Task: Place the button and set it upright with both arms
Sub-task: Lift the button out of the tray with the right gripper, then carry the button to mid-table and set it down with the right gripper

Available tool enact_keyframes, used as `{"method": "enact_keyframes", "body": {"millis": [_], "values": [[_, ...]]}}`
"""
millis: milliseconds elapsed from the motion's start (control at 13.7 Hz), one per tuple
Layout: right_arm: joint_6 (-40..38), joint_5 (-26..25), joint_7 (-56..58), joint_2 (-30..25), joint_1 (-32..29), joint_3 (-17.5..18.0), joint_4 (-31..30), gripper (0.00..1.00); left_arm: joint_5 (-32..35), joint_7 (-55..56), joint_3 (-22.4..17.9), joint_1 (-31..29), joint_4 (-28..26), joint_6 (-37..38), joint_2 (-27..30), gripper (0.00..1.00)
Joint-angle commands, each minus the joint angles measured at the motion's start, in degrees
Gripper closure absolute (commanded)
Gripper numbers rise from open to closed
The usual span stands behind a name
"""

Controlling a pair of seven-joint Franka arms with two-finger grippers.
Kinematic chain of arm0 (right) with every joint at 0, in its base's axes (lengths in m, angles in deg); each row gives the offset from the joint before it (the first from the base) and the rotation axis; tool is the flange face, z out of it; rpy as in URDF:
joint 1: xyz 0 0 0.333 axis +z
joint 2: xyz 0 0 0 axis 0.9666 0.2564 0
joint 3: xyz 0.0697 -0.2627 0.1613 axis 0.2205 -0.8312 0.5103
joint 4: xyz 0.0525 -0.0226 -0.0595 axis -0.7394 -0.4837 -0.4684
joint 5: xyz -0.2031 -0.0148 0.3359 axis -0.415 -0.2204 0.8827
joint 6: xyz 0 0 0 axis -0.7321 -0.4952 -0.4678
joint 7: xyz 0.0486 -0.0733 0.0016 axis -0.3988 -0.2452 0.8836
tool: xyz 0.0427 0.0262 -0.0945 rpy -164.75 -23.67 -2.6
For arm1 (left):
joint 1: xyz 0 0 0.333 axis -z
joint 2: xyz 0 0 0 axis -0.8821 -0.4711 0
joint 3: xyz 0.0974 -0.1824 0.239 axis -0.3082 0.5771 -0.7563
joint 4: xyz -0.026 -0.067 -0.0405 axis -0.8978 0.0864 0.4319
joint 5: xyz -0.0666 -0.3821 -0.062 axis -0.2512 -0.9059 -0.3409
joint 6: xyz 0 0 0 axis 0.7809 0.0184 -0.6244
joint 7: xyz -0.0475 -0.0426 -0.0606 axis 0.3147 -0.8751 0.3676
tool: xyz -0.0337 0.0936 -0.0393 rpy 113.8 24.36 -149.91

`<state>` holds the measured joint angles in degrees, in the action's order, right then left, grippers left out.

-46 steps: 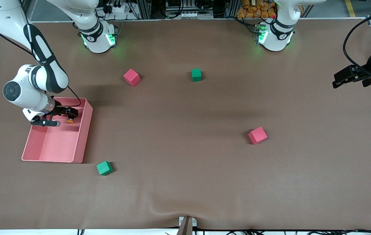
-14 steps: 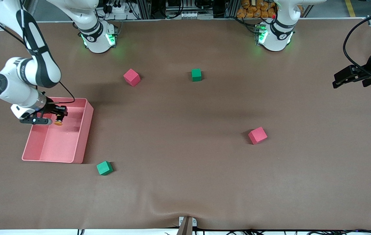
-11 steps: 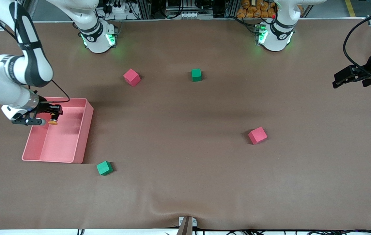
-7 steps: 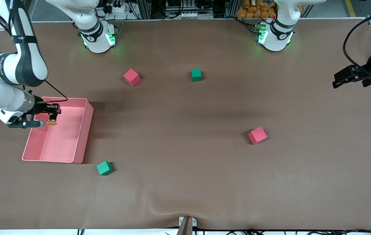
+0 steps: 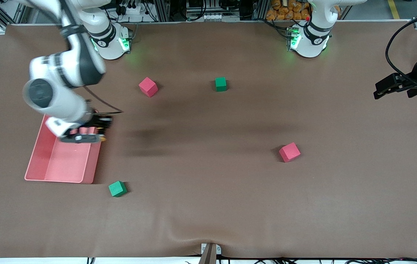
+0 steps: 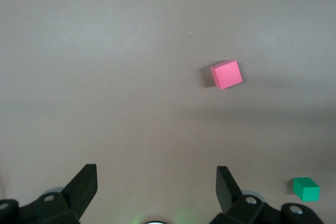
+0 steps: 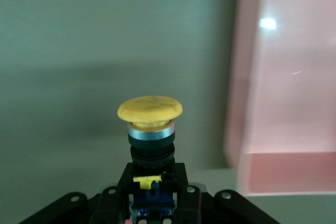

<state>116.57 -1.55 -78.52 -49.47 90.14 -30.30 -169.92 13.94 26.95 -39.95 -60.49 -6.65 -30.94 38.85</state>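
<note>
Button: I count one (image 7: 150, 109), orange cap out front, black-and-blue body pinched at its base by the right gripper; in the front view I only catch a speck of orange at the fingers.
Right gripper: (image 5: 96, 129) up in the air over the tray's long wall on the side toward the tabletop's middle, fingers clamped on the button.
Right arm: reaches from its base down over the tray end of the tabletop, elbow high.
Left gripper: (image 5: 386, 88) fingers spread wide (image 6: 84, 186), nothing between them, hanging over bare tabletop at the left arm's end.
Left arm: waiting.
Tray: one, pink (image 5: 47, 167), open-topped, at the right arm's end; I see nothing lying on the visible part of its floor.
Pink cubes: I count two. One (image 5: 147, 87) sits near the right arm's base; the other (image 5: 289, 152) lies nearer the front camera, toward the left arm's end.
Green cubes: I count two. One (image 5: 220, 84) sits beside the first pink cube, toward the middle; the other (image 5: 117, 189) lies just off the tray's corner closest to the camera, apart from it.
Left wrist view: one pink cube (image 6: 227, 74) and one green cube (image 6: 306, 189), well apart.
Tabletop: brown cover (image 5: 208, 183), with a small ripple at the camera edge.
</note>
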Motion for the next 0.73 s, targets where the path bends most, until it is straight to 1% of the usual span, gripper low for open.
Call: {"method": "enact_keyframes", "body": {"millis": [0,146,437,509,655], "values": [[-1.0,-0.1,-15.9,9.8,9.7,-0.8,11.6,0.96,0.7,-0.6,0.1,-0.3,0.9,0.5,-0.2,0.00],[-0.8,0.0,-24.5,16.2,14.9,-0.8,19.3,0.96,0.7,-0.7,0.1,-0.3,0.9,0.5,-0.2,0.00],[0.3,-0.4,-34.5,27.5,21.8,-0.8,31.1,0.97,0.7,-0.7,0.1,-0.3,0.9,0.5,-0.2,0.00],[2.1,-0.4,-36.8,29.3,23.0,-0.8,32.9,0.97,0.7,-0.6,0.1,-0.3,0.8,0.5,-0.2,0.00],[8.5,0.2,-40.3,31.3,23.9,-0.7,33.6,0.99,0.7,-0.7,0.1,-0.3,0.8,0.5,-0.2,0.00]]}}
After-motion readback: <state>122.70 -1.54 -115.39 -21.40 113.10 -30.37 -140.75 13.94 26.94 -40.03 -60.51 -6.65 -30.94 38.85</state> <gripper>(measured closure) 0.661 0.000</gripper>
